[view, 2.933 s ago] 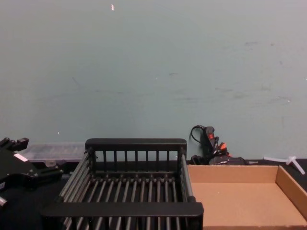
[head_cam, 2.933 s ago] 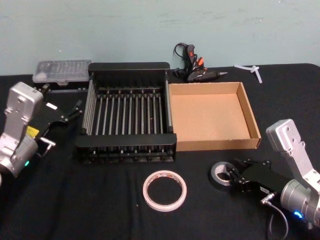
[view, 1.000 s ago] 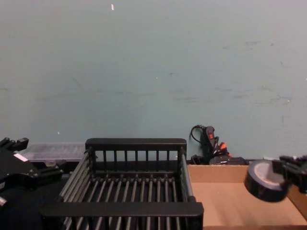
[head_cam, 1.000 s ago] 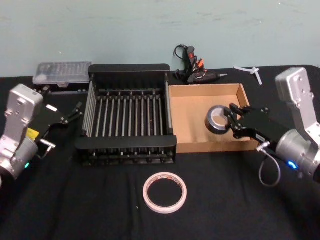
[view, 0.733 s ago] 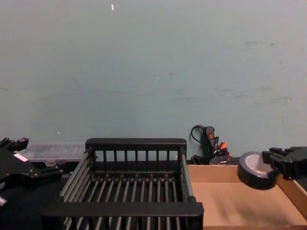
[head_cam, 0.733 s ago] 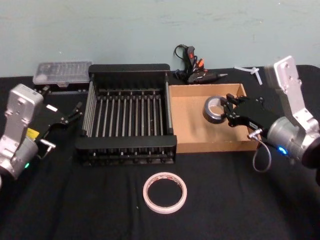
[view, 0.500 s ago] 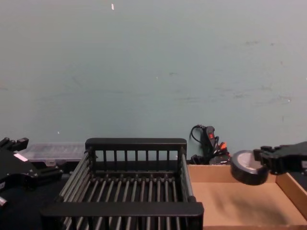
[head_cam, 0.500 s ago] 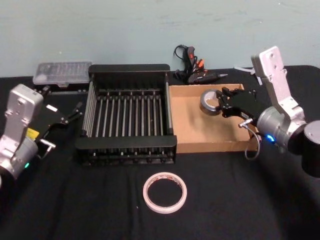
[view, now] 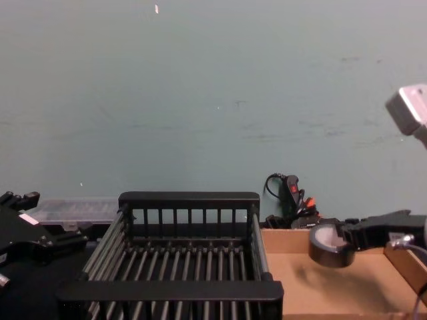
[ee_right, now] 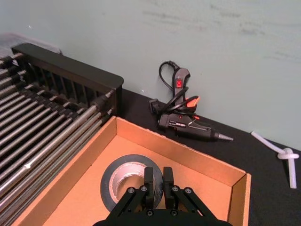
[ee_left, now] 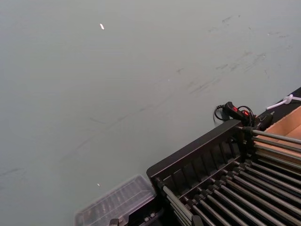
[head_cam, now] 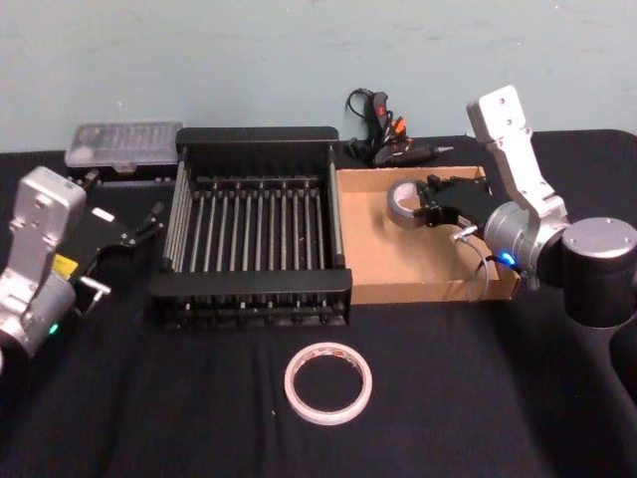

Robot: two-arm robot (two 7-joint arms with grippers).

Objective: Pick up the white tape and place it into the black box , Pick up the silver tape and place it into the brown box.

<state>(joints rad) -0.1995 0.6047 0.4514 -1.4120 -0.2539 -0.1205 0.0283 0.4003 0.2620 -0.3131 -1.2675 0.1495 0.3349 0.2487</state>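
Observation:
My right gripper (head_cam: 422, 212) is shut on the silver tape (head_cam: 402, 202), a dark grey roll with a pale core, and holds it above the far left part of the brown box (head_cam: 398, 290). In the right wrist view the fingers (ee_right: 149, 178) pinch the wall of the silver tape (ee_right: 121, 182) over the cardboard floor. From the chest the silver tape (view: 326, 246) hangs just above the brown box (view: 407, 259). The white tape (head_cam: 327, 381) lies flat on the black table in front of the black box (head_cam: 251, 285). My left gripper (head_cam: 153, 217) stays parked, open, left of that crate.
A glue gun (head_cam: 382, 133) with its cable lies behind the brown box. A clear plastic case (head_cam: 124, 142) sits left of the black box's far left corner. A white knotted strip (ee_right: 283, 153) lies on the table at the far right.
My right gripper has lifted the silver tape off the table at the front right and carried it up and left over the brown box. The left arm and the white tape have not moved.

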